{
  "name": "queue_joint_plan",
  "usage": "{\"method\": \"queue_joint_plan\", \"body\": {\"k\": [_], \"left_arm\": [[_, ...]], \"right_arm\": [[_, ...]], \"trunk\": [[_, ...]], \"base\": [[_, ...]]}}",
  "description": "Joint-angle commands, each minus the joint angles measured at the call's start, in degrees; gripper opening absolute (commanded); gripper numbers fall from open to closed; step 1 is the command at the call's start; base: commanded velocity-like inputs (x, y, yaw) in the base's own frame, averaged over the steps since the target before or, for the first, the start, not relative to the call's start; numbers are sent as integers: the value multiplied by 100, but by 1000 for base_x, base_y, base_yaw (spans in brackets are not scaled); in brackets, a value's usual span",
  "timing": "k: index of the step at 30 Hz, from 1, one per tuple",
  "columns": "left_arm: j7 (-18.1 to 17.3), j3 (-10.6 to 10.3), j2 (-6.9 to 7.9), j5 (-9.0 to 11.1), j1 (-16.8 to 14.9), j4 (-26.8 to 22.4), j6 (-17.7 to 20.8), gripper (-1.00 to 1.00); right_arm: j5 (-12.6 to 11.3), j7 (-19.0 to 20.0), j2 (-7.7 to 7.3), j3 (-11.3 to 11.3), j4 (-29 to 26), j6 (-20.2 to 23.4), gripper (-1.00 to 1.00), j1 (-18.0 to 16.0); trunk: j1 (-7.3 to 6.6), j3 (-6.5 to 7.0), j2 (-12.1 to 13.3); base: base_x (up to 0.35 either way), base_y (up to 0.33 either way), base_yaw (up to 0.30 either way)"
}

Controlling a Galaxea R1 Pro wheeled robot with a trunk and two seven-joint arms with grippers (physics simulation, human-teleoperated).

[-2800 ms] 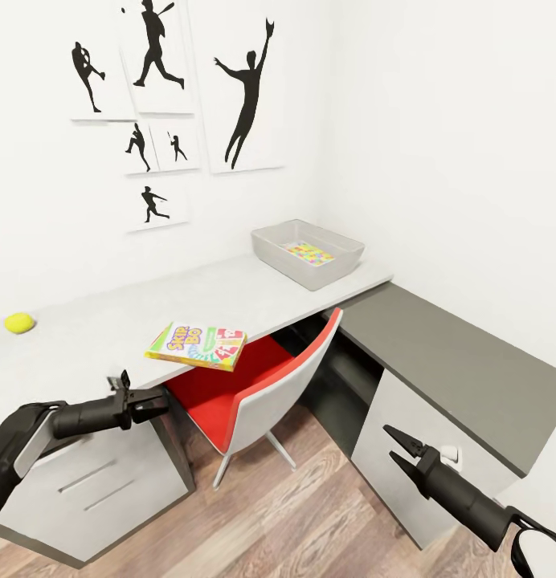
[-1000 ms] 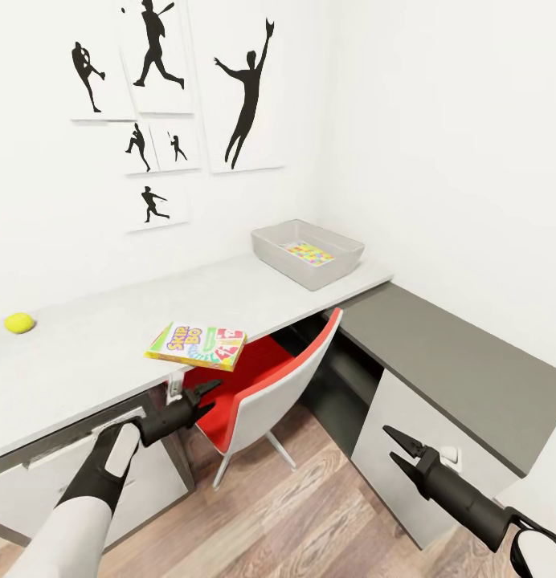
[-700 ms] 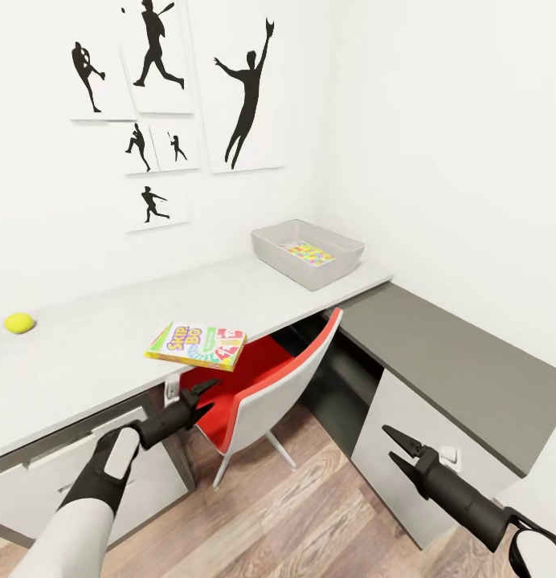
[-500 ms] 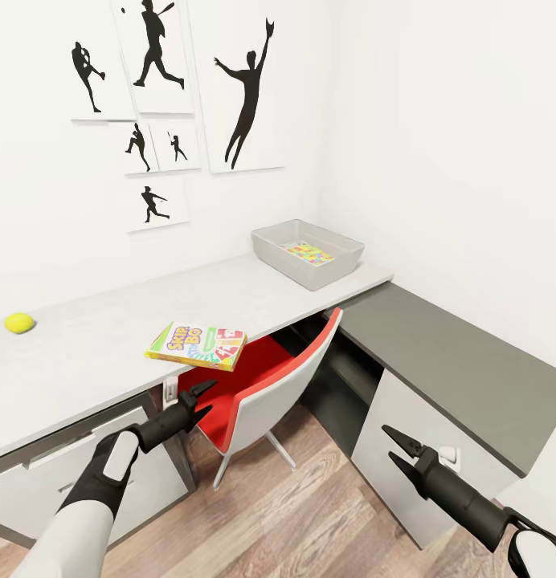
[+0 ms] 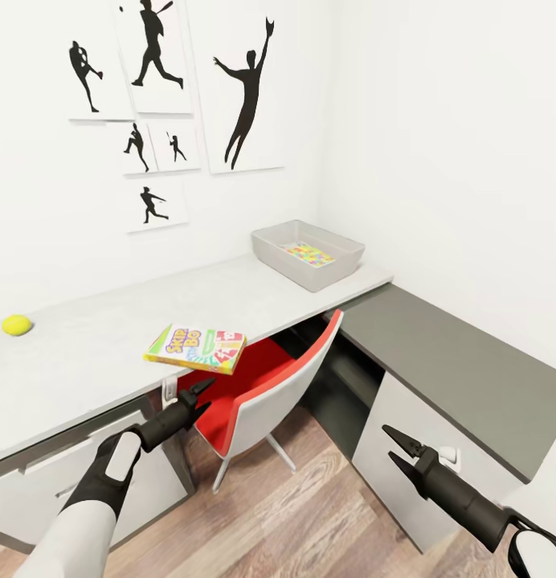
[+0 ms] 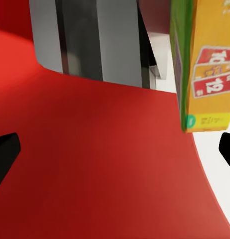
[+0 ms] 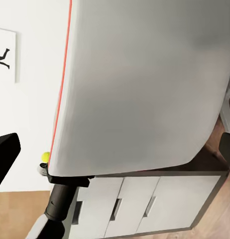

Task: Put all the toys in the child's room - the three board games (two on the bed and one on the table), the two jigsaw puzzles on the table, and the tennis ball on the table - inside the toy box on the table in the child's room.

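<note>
Along the white wall hung with black baseball-player silhouette pictures (image 5: 246, 88), the long pale tabletop (image 5: 109, 341) ran toward the corner, where a darker grey counter (image 5: 463, 361) met it. Below the tabletop edge stood a chair (image 5: 266, 389) with a red seat and a grey-white back, on the wood-plank floor (image 5: 302, 514). A white drawer unit (image 5: 45, 490) sat under the tabletop's near end.

The toy box (image 5: 308, 253) rested at the far corner end of the tabletop, and a jigsaw puzzle (image 5: 310, 254) lay flat inside it. The SKIP-BO board game (image 5: 196, 348) lay at the tabletop's front edge, one corner overhanging the red seat; the left wrist view caught it (image 6: 202, 64) edge-on above the seat. The tennis ball (image 5: 16, 324) sat well apart from it, far along the tabletop away from the toy box, and appeared as a small spot (image 7: 45, 157) in the right wrist view.

The left pincer (image 5: 199, 395) hovered just below and in front of the board game, not touching it, its jaws spread wide and holding nothing. The right pincer (image 5: 394, 449) hung low in front of the grey counter's cabinet, jaws also parted and empty.
</note>
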Motion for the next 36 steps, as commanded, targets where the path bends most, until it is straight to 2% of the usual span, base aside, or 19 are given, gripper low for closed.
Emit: {"method": "queue_joint_plan", "body": {"k": [1, 7, 14, 36], "left_arm": [[-10, 20, -5, 3, -4, 4, -20, 100], [-10, 134, -2, 5, -4, 9, -224, 100], [-10, 252, 10, 0, -6, 10, -278, 100], [-10, 259, 2, 7, -3, 10, -284, 100]], "right_arm": [[23, 37, 2, -8, 1, 28, 100, -4], [22, 45, 8, -5, 1, 28, 100, -4], [17, 95, -1, -1, -8, 41, 100, 1], [27, 98, 23, 58, -12, 36, 100, 12]], "trunk": [[1, -5, -2], [1, -5, -2], [1, -5, -2], [1, -5, -2]], "base": [[61, 0, 0], [26, 0, 0], [51, 0, 0], [62, 0, 0]]}}
